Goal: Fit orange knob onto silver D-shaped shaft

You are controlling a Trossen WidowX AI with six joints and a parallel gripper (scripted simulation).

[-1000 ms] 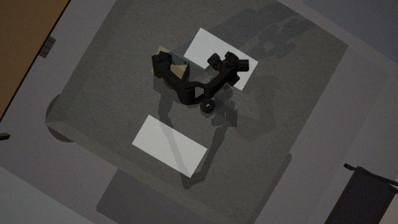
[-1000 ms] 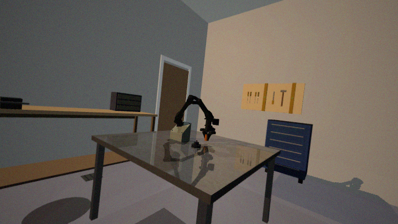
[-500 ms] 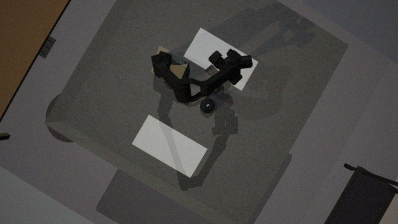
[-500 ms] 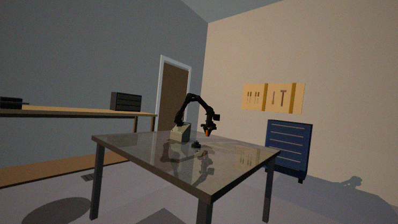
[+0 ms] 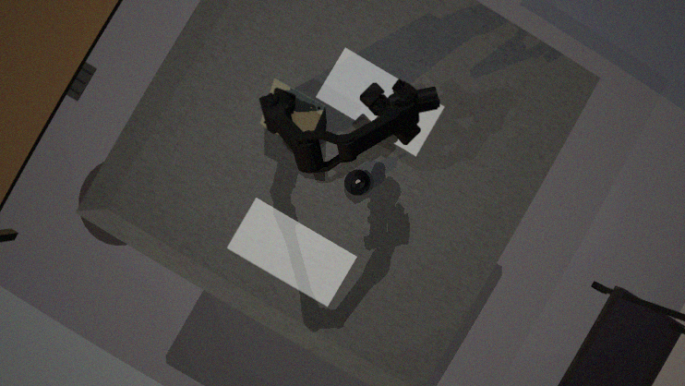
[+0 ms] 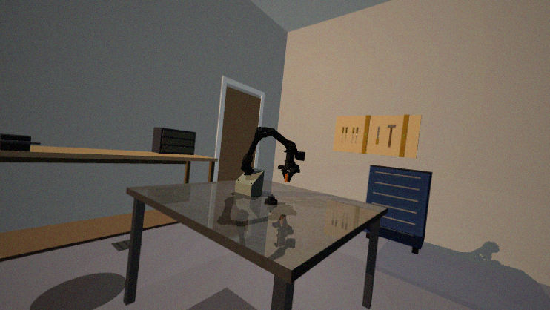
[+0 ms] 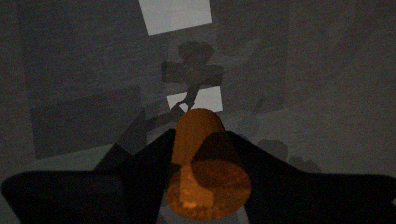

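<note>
The orange knob [image 6: 287,178] [image 7: 196,136] is a tapered cylinder held upright in the air, well above the table [image 6: 169,196]. My gripper [image 6: 286,177] [image 7: 200,134] is shut on the knob, one dark finger on each side. In the top view the arm hides the knob. The black round pedestal [image 5: 350,188] [image 6: 270,201] stands on the table, with the small bright shaft [image 5: 357,181] at its centre. The knob is higher than the pedestal and off to its side. The shaft's flat side and the knob's hole cannot be made out. The pedestal is not clearly visible in the wrist view.
The pale base block [image 5: 307,119] [image 6: 247,185] carries the arm, behind the pedestal in the exterior view. Bright rectangular reflections [image 5: 292,251] [image 7: 177,15] and arm shadows lie on the glossy table top. A blue drawer cabinet [image 6: 398,204] stands beyond the table.
</note>
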